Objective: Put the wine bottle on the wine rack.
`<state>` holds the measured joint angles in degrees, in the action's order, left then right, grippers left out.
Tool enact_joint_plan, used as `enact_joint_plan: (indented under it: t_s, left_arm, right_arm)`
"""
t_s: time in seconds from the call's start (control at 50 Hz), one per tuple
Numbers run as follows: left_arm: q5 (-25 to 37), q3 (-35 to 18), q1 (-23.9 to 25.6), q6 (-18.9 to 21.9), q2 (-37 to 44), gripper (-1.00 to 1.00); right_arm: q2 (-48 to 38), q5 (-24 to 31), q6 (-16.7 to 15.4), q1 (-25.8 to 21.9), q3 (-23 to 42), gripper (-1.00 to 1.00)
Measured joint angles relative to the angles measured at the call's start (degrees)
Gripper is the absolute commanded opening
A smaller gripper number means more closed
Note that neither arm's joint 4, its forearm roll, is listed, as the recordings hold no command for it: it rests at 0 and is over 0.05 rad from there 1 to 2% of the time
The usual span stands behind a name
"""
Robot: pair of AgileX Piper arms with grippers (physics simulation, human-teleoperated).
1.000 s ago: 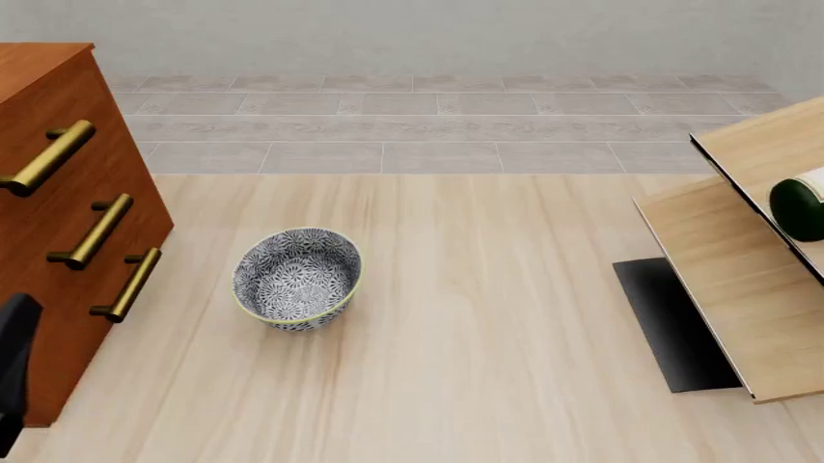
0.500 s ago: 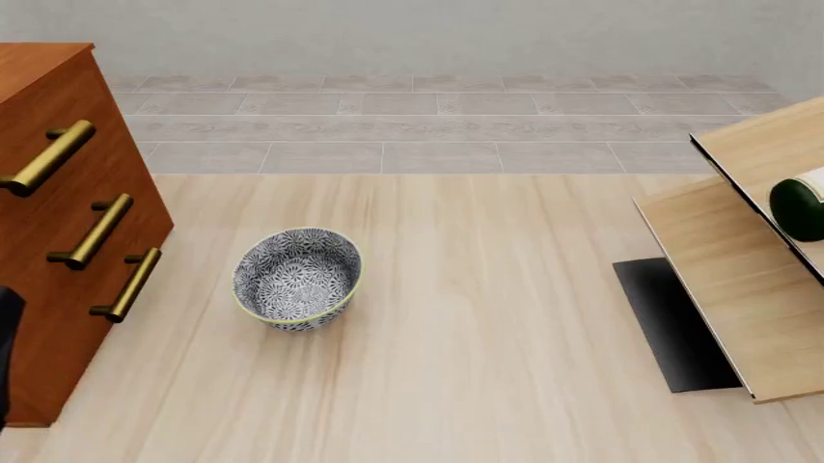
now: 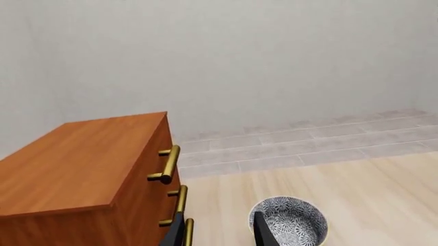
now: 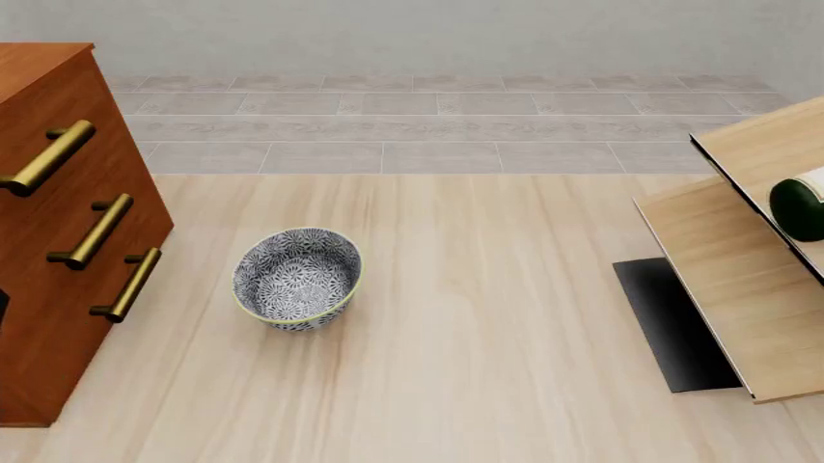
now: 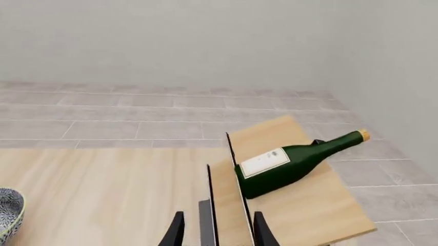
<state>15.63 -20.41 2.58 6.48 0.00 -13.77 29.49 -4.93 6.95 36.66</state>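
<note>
Front view: one patterned bowl [image 4: 296, 278] sits on the pale wooden bench [image 4: 489, 367], well apart from one reddish-brown drawer cabinet [image 4: 58, 222] with three brass handles at the left edge. One wine rack [image 4: 740, 280] stands at the right edge, cut off by the frame; only the wine bottle's [image 4: 800, 207] dark base shows on it. Neither tool appears here.

Left wrist view: the left tool [image 3: 217, 233] is released, its fingers apart, with one cabinet and one bowl ahead.

Right wrist view: the right tool [image 5: 215, 230] is released, holding nothing. One bottle lies on its side on the rack's slanted panel, cork toward the wall.
</note>
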Motion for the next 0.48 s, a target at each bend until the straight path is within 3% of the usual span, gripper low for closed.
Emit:
enact_joint_plan:
  t_s: [0.48]
  left_arm:
    - [2.97,-3.25,0.16,0.97,0.00,1.00]
  right_arm:
    - [6.64,2.58,-3.35,-3.98,-1.58,1.00]
